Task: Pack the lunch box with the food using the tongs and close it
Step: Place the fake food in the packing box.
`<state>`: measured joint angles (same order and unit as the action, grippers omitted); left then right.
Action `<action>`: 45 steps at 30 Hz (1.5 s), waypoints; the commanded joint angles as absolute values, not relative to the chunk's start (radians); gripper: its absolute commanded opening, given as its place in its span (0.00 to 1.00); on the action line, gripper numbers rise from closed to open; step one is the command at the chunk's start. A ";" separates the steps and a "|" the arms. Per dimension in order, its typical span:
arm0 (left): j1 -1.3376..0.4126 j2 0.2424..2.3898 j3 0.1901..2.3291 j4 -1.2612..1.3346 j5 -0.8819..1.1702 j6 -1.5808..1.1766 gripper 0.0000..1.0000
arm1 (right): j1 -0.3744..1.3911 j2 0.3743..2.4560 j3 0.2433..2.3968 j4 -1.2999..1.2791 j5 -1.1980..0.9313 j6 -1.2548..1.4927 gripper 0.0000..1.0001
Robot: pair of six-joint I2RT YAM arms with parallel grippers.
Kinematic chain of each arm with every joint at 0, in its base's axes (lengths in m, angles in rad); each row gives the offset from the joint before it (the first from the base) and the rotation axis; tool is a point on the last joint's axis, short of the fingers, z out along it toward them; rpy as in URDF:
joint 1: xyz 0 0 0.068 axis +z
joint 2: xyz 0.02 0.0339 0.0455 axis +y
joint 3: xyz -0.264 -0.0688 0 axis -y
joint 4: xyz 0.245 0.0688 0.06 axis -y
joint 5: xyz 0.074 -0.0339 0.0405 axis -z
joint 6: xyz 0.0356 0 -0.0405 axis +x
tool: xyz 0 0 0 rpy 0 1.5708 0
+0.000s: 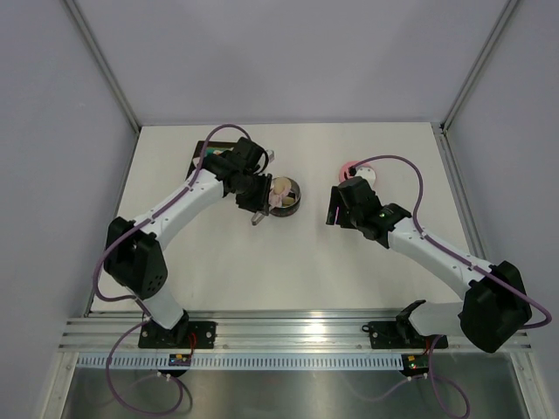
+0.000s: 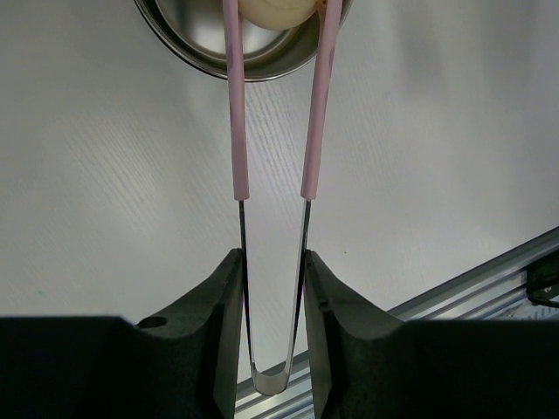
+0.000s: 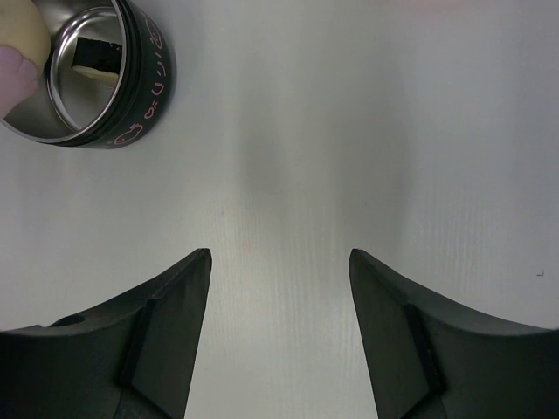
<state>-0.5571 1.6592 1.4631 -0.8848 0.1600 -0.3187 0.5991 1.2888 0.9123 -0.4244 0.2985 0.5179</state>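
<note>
The lunch box (image 1: pixel 293 206), a round steel tin with a dark outer wall, stands at mid table. My left gripper (image 1: pixel 254 199) is shut on the tongs (image 2: pixel 236 131), gripping their thin metal arms near the joined end. The pink tips reach over the tin's rim (image 2: pixel 249 70) and pinch a cream lump of food (image 2: pixel 275 9) above its inside. The right wrist view shows the tin (image 3: pixel 144 96) at upper left with a pale piece (image 3: pixel 92 75) inside. My right gripper (image 3: pixel 279 253) is open over bare table to the right of the tin. The pink lid (image 1: pixel 352 168) lies just behind it.
Part of a black tray (image 1: pixel 198 155) shows behind the left arm at the back left. Grey walls close the table on three sides. An aluminium rail (image 1: pixel 297 332) carrying both arm bases runs along the near edge.
</note>
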 commanded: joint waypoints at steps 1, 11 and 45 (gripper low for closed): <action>-0.569 1.670 1.480 -0.891 0.081 -0.328 0.00 | 0.595 1.256 0.908 -0.400 0.327 0.534 0.72; -0.575 1.684 1.488 -0.900 0.034 -0.337 0.22 | 0.595 1.269 0.900 -0.377 0.305 0.545 0.72; -0.578 1.655 1.566 -0.933 0.005 -0.348 0.45 | 0.595 1.262 0.893 -0.371 0.295 0.546 0.73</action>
